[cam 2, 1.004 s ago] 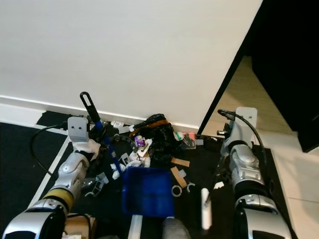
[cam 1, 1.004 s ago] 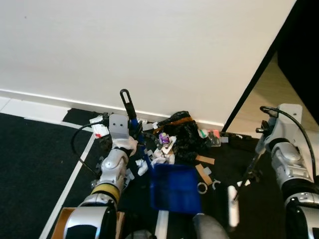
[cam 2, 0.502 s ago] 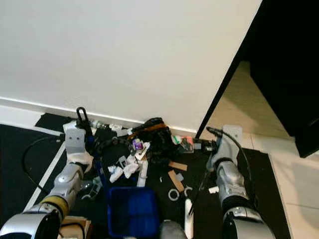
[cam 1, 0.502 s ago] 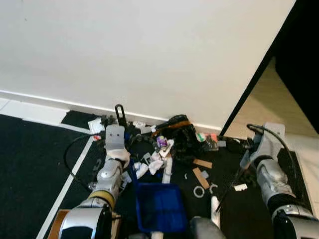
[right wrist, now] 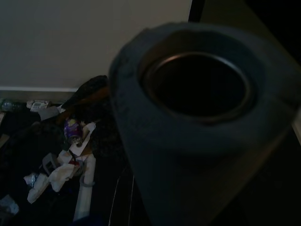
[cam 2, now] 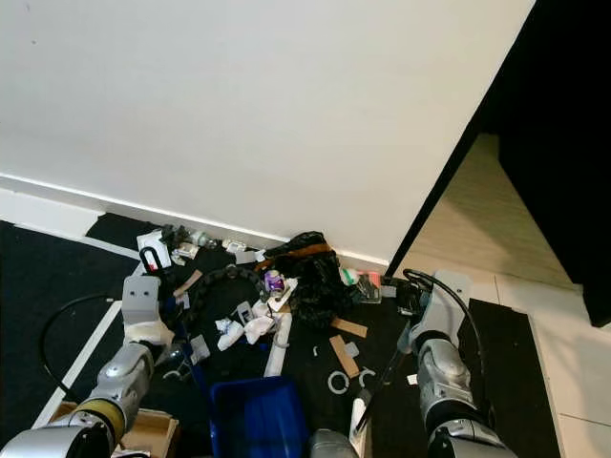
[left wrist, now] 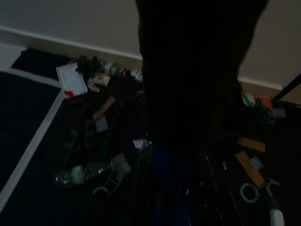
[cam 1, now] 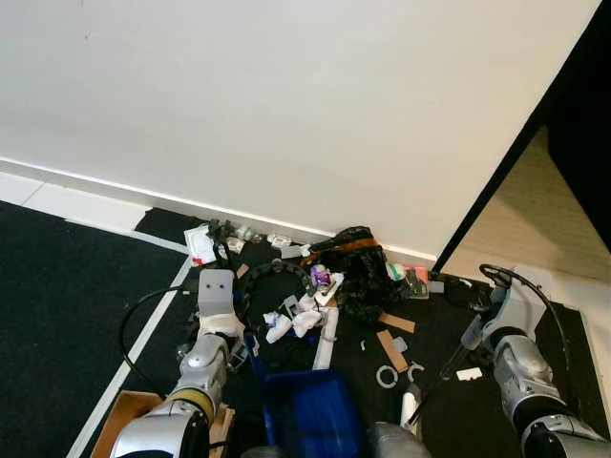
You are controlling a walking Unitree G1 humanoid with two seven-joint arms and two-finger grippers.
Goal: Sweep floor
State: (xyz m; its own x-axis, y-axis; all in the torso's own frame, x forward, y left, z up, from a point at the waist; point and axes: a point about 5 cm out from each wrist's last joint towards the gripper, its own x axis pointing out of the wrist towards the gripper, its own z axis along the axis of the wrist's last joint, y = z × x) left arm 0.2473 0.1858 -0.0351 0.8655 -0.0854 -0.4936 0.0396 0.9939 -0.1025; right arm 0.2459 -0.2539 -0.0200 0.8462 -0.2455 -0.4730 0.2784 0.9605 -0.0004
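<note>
Since a second ago the blue dustpan [cam 1: 310, 413] has slid back toward the robot's feet and the left gripper [cam 1: 216, 292] has dropped lower. Just beyond the dustpan's far lip lie crumpled white paper [cam 1: 291, 322] and a white tape line, with a black bag [cam 1: 355, 269] further off against the wall [cam 1: 286, 105]. The left gripper holds the dustpan's blue handle though I cannot tell how far it closes; the right gripper [cam 1: 470, 294] is by a thin dark broom stick [cam 1: 441, 370], grip unclear.
</note>
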